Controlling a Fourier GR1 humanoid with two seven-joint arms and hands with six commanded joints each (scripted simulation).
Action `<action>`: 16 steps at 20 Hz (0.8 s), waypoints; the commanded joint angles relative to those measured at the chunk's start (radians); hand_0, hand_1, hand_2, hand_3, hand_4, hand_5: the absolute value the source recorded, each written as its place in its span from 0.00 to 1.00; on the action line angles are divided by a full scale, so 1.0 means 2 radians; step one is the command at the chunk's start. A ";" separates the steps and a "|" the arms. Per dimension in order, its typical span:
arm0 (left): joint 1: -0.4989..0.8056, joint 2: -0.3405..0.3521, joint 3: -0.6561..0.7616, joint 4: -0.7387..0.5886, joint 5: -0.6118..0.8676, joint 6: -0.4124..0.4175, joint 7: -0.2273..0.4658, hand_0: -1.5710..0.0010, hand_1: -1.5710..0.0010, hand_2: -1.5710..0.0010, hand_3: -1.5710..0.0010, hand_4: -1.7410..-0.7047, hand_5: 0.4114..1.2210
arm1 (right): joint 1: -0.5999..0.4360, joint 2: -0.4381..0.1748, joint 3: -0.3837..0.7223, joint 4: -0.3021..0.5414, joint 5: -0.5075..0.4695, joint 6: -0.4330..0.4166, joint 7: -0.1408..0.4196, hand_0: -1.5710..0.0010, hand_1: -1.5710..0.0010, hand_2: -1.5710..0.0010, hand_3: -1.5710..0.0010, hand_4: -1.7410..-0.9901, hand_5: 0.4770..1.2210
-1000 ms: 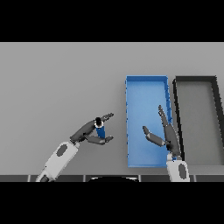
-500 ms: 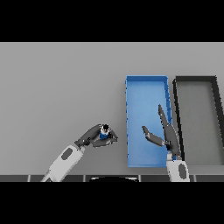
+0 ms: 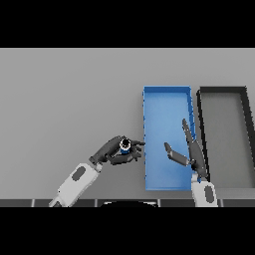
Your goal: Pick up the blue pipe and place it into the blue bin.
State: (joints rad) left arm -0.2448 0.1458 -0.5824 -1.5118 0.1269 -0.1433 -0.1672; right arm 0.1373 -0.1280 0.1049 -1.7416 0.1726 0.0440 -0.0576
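Grey table [image 3: 64, 94] fills most of my view, flat matte surface, even diffuse light, no hard shadows. Black bin [image 3: 222, 137] sits at far right on tabletop, grey inside. No walls or windows visible.

The desk [image 3: 64, 94] is plain grey. The bin [image 3: 164, 99] is bright blue, and the tray [image 3: 221, 90] at its 3 o'clock is black-rimmed with a grey floor.

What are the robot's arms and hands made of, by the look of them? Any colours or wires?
Each forearm is a smooth white shell with a dark grey oval patch. The left hand and right hand are dark grey, with slender fingers and a thumb. No cables or markings show.
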 commanded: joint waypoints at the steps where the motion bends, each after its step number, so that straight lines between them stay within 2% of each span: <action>1: 0.000 0.001 -0.002 -0.016 0.000 0.003 0.013 0.02 0.01 0.01 0.06 0.01 0.99 | -0.001 0.002 0.002 0.001 0.000 0.001 0.004 1.00 1.00 1.00 1.00 0.78 0.16; 2: -0.007 0.001 -0.002 -0.018 0.001 0.004 0.029 0.01 0.01 0.01 0.06 0.01 0.99 | -0.003 0.003 0.004 0.006 0.002 0.001 0.006 1.00 1.00 1.00 1.00 0.79 0.16; 5: -0.007 0.006 -0.007 -0.035 0.000 0.004 0.051 0.01 0.01 0.00 0.05 0.00 1.00 | 0.005 -0.001 0.001 -0.001 0.001 0.001 -0.010 1.00 1.00 1.00 1.00 0.81 0.17; 8: -0.015 0.000 -0.007 -0.028 -0.004 0.004 0.060 0.00 0.00 0.00 0.05 0.00 1.00 | 0.013 0.004 0.004 -0.007 0.004 -0.002 -0.012 1.00 1.00 1.00 1.00 0.82 0.17; 11: -0.006 0.004 -0.011 -0.036 -0.009 0.005 0.064 0.00 0.00 0.00 0.05 0.00 1.00 | 0.023 0.014 0.006 -0.005 0.004 -0.008 -0.007 1.00 1.00 1.00 1.00 0.75 0.17; 13: -0.005 0.003 -0.011 -0.034 -0.013 0.007 0.060 0.00 0.00 0.00 0.05 0.00 1.00 | 0.030 0.024 0.008 -0.005 0.002 -0.012 -0.010 1.00 1.00 1.00 1.00 0.75 0.17; 15: -0.007 0.005 -0.010 -0.036 -0.012 0.005 0.065 0.00 0.00 0.00 0.05 0.00 1.00 | 0.027 0.015 -0.002 -0.021 -0.042 0.018 -0.033 1.00 1.00 1.00 1.00 0.73 0.20; 16: -0.009 0.003 -0.013 -0.036 -0.014 0.004 0.068 0.00 0.00 0.00 0.05 0.00 1.00 | 0.020 0.014 -0.003 -0.033 -0.081 0.044 -0.033 1.00 1.00 1.00 1.00 0.73 0.18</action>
State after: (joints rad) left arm -0.2626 0.1508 -0.6077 -1.5834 0.0997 -0.1366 -0.0305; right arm 0.1759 -0.1009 0.0985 -1.8076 0.0110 0.1325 -0.1295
